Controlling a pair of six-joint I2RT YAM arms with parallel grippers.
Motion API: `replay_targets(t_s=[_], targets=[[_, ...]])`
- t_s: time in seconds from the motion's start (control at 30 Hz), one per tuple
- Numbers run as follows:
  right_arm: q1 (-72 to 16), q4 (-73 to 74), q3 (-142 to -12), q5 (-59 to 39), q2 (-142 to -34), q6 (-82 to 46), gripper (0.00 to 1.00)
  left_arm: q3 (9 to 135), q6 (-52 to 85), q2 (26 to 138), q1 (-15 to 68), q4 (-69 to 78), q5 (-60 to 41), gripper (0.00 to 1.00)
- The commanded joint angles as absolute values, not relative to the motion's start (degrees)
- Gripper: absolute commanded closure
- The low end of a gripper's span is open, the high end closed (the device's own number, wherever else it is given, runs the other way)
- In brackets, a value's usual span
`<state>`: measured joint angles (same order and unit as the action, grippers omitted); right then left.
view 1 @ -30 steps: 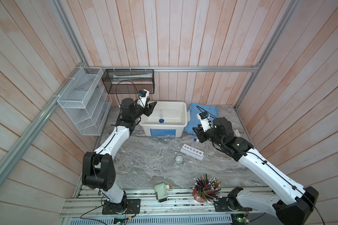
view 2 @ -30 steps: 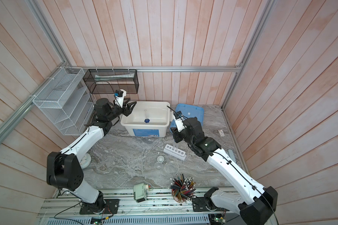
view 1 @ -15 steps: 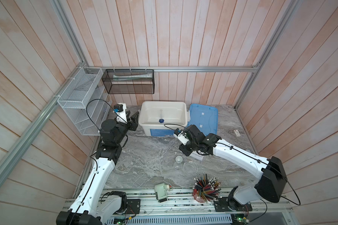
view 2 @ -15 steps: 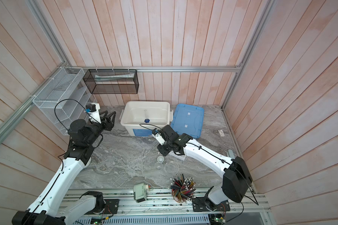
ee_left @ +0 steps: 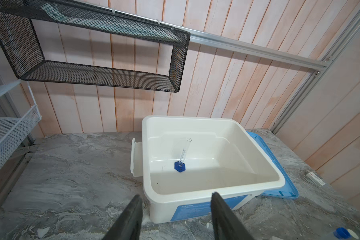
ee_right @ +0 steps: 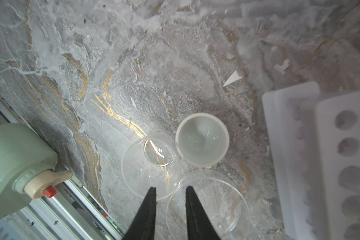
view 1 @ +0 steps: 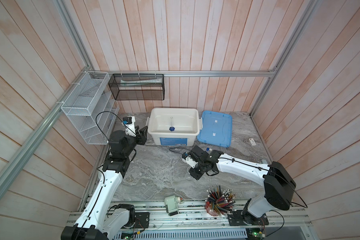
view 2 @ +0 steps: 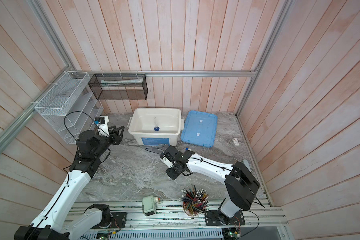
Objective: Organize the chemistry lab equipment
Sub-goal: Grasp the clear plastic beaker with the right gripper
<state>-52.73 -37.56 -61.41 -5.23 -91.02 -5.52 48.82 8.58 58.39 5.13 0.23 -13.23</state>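
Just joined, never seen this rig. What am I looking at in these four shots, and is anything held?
Two white robot arms stand at the front of a grey table. The two wide pictures come from one stereo camera overhead; the two close-ups come from a camera on each wrist. The left fingers, two black prongs, are open and empty, facing a white bin that contains a blue-based cylinder; a blue lid lies beside the bin. The right fingers point down, open and empty, over clear dishes next to a small white cup and a white rack. At the front edge sit a green sharpener and a cup of pencils. Nothing is held.
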Motion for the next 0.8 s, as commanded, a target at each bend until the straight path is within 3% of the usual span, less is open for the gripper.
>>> replay_targets(t_s=[0.0,0.77], targets=[[-53.17,-38.10,-59.66,-6.16,-90.53,-8.21,0.73,48.38,9.38,59.14,4.88,2.44,-15.34,0.46],[-53.26,-32.52,-60.08,-6.24,-94.51,-11.03,0.82,47.73,8.52,59.63,4.75,2.46,-15.09,0.46]])
